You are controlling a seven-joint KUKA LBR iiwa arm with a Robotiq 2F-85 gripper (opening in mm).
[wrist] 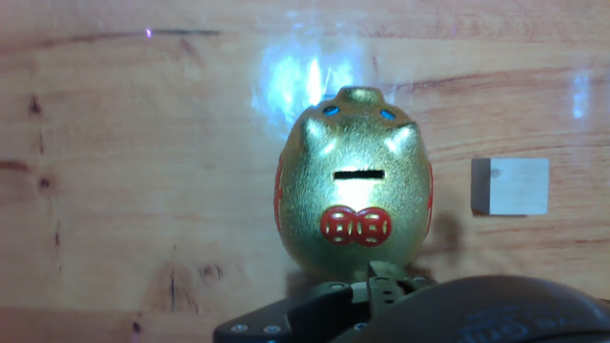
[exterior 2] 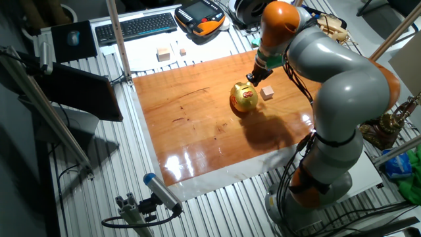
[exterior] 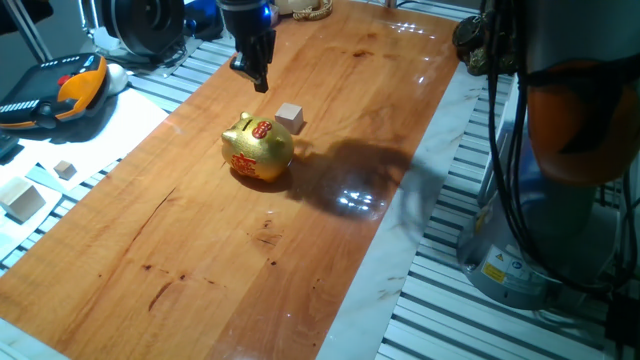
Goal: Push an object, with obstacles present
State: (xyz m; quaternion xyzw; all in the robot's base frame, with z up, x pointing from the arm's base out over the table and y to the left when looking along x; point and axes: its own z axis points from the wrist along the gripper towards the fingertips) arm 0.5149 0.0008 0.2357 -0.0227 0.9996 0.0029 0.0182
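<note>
The small pale beige cube point(exterior: 290, 117) sits on the wooden tabletop, just beside the golden piggy bank point(exterior: 258, 150). My gripper point(exterior: 260, 82) hangs right above the piggy bank, fingers together and holding nothing. In the other fixed view the gripper point(exterior 2: 254, 77) is just above the piggy bank point(exterior 2: 245, 97), with the cube point(exterior 2: 266, 93) to its right. In the hand view the piggy bank point(wrist: 353, 191) fills the centre, the cube point(wrist: 512, 186) lies apart at the right, and my shut fingertips point(wrist: 384, 278) show at the bottom edge.
A larger pale wooden block point(exterior: 22, 198) and a tiny wooden cube point(exterior: 65, 169) lie off the board at the left. An orange-black pendant point(exterior: 60, 92) lies beyond them. The robot base point(exterior: 560, 150) stands at the right. The wooden board point(exterior: 200, 270) stretches toward the front.
</note>
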